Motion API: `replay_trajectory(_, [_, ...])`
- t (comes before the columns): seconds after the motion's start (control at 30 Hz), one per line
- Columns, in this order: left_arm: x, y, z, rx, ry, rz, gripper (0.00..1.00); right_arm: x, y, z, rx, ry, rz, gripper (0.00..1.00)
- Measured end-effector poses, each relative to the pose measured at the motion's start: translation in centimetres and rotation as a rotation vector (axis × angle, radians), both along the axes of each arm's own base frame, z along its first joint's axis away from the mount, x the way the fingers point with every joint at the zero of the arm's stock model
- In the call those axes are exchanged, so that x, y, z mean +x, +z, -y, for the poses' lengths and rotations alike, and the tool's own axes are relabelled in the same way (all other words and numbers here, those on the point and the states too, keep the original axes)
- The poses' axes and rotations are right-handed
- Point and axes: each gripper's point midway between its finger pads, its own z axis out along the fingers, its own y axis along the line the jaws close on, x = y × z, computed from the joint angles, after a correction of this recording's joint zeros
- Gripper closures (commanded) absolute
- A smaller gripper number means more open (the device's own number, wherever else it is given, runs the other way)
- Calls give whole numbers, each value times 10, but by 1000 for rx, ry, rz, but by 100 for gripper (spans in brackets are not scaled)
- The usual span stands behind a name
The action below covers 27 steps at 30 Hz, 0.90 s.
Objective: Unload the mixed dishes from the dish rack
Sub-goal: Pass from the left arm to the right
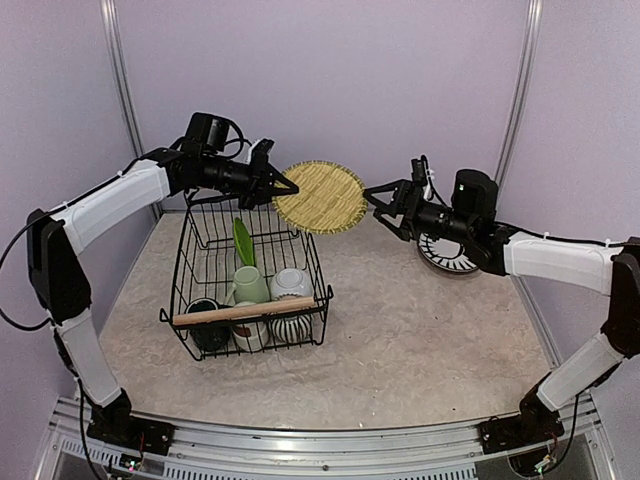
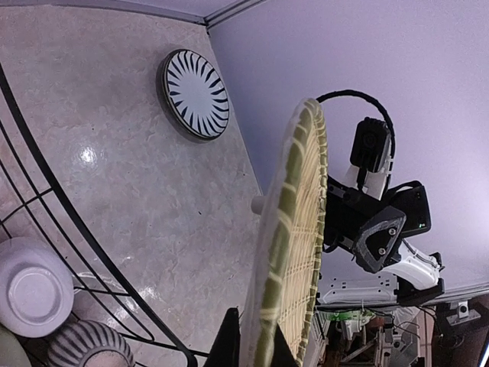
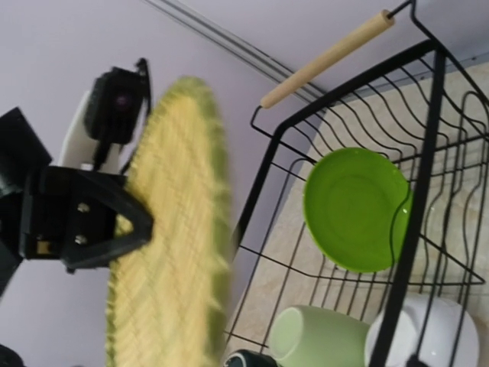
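Note:
The black wire dish rack stands left of centre. It holds a lime-green plate upright, a pale green mug, a white bowl, a striped mug, a dark teal mug and a small white cup. My left gripper is shut on the edge of a round woven bamboo tray, held on edge above the rack's far right corner. My right gripper stands open at the tray's right edge. The black-and-white striped plate lies on the table under my right arm.
The rack's near wooden handle spans its front, and the far handle shows in the right wrist view. The lilac back wall stands close behind both grippers. The marbled table stretches right of the rack.

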Motion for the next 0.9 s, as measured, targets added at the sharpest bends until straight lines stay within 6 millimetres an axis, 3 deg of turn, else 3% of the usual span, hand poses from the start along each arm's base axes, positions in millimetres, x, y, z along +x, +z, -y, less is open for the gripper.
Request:
replay_trajectory(0.17, [-4,-7,16,3,-31,-17,100,0,5,-2,24,10,12,20])
replay_trajectory(0.47, [-6,-5,33,-2,-62,-10,100,1,4,-8,55,41,12,50])
replay_trajectory(0.73, [-11,-8,37,32,-69,4,100,5,-1,-11,74,42,-16,100])
replay_trajectory(0.8, [-8,-6,36,58,-61,56,87,9,-4,-9,88,19,-52,100])
replay_trajectory(0.9, [-6,-7,35,82,-50,75,58,10,-2,-9,92,20,-44,100])
